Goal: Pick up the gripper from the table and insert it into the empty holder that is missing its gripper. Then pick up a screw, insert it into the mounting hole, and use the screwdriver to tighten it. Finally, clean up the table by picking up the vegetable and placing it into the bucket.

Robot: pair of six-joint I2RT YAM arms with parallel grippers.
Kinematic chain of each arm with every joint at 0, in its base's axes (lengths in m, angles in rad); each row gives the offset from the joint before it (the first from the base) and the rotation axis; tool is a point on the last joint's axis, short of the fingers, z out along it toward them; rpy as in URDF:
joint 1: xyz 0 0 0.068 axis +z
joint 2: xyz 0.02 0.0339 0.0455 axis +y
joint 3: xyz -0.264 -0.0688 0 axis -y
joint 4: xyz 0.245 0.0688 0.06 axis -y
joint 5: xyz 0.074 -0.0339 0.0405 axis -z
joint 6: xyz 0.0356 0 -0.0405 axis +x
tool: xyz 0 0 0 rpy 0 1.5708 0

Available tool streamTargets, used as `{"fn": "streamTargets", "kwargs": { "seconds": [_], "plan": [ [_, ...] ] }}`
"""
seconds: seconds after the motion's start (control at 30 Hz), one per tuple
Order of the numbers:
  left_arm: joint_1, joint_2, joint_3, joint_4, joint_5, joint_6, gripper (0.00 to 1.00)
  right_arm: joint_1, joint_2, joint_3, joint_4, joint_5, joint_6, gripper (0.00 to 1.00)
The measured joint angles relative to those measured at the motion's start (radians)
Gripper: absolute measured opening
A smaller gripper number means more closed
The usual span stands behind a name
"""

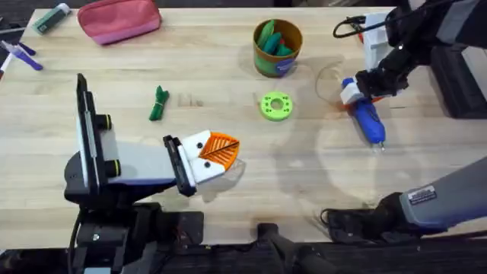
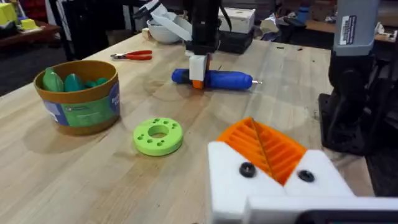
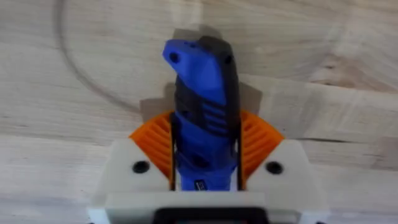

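On the wooden table's (image 1: 228, 228) right side, the right gripper (image 1: 356, 93) is clamping its orange ribbed pads (image 3: 155, 140) around the blue cylindrical powered screwdriver (image 1: 367, 119), which looks rigid, smooth and tip-heavy; mid-body grasping seems wise. The left gripper (image 1: 215, 154) is resting closed, empty.

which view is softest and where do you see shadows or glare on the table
Right wrist view is softest: the screwdriver is blurred, its shadow on the wood behind it. Overhead: a faint sheen on the table and a soft shadow under the left gripper. Left wrist: the near white fingers are blurred; the bucket is sharper.
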Motion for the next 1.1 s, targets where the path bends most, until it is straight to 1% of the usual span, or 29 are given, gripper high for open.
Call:
{"fn": "streamTargets", "kwargs": {
  "seconds": [0.1,0.2,0.3,0.33,0.83,0.97,1.1],
  "plan": [
    [0.000,0.000,0.000,0.000,0.000,0.000,0.016,0.000,0.000,0.000,0.000,0.002,-0.005,0.360],
    [0.000,0.000,0.000,0.000,0.000,0.000,0.016,0.000,0.000,-0.001,0.000,0.007,-0.007,0.181],
    [0.000,0.000,0.000,0.000,0.000,0.000,0.016,0.000,0.000,-0.003,0.000,0.011,-0.006,0.035],
    [0.000,0.000,0.000,0.000,0.000,0.000,0.016,0.000,0.000,-0.003,0.000,0.011,-0.006,0.020],
    [0.000,0.000,0.000,0.000,0.000,0.000,0.016,0.000,0.002,-0.001,-0.013,0.010,-0.006,0.024],
    [0.000,0.000,0.000,0.000,0.000,0.000,0.016,0.000,-0.008,0.027,-0.056,-0.029,-0.006,0.024],
    [0.000,0.000,0.000,0.000,0.000,0.000,0.016,0.001,-0.065,0.075,-0.089,-0.072,-0.005,0.024]
  ]
}}
